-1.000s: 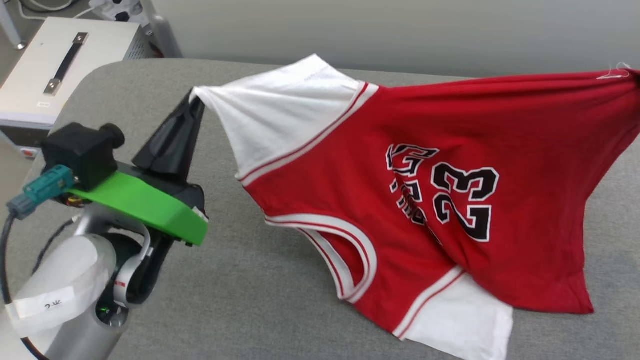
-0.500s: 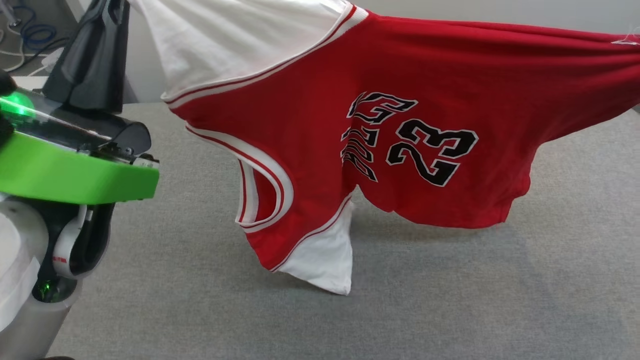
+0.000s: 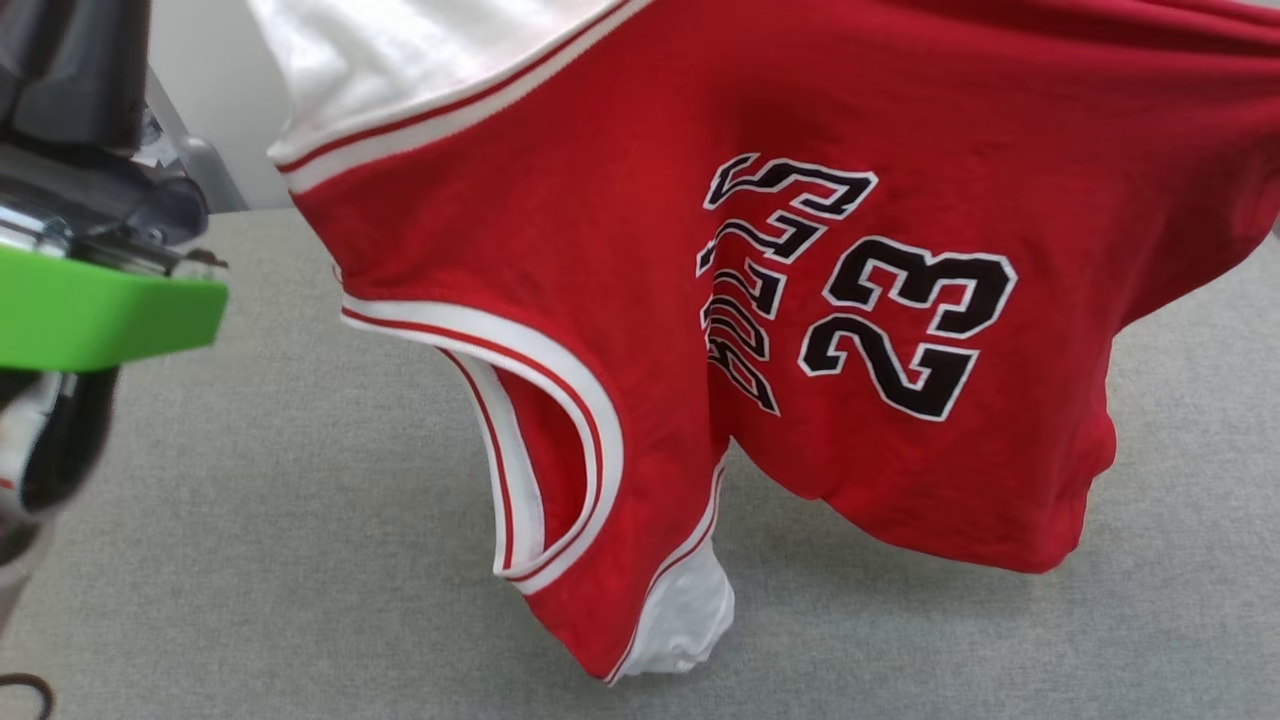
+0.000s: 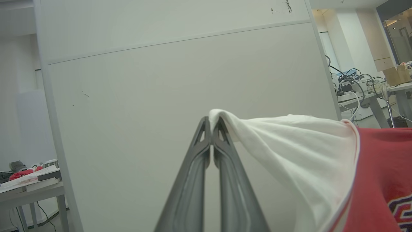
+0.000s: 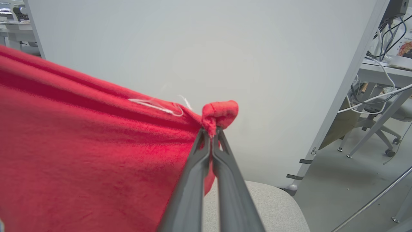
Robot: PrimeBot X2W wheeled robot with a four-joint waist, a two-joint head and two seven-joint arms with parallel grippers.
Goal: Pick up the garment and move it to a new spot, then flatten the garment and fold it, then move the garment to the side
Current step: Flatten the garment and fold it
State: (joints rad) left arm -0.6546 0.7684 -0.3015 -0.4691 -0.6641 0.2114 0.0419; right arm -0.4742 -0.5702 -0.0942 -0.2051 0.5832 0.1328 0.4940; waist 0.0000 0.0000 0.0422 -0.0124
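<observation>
- The garment (image 3: 620,250) now hangs in the air, stretched between my two arms. A second ago its lower sleeve and hem were lying on the grey counter (image 3: 250,560).
- On the left gripper (image 4: 210,121), the jaws are pressed together on the tip of the upper white sleeve (image 4: 289,145), with cloth draped over the fingertips.
- On the right gripper (image 5: 211,132), the jaws are pinched on a red hem corner (image 5: 220,112), and a small knob of cloth pokes past the tips.
- My head camera has swung as well, so part of the shift is only the view. The lift itself is real, since the red body now casts a shadow on the counter below it.
- The other white sleeve (image 3: 690,615) dangles lowest. I cannot tell whether it clears the counter or brushes it.
- The "23" print (image 3: 905,335) faces me, turned sideways.
- I judge the pick-up done and the carry to the new spot under way.
- Both pinches are small, so a slip is my main worry. Keeping the arms spread should let the garment come down nearly flat.
</observation>
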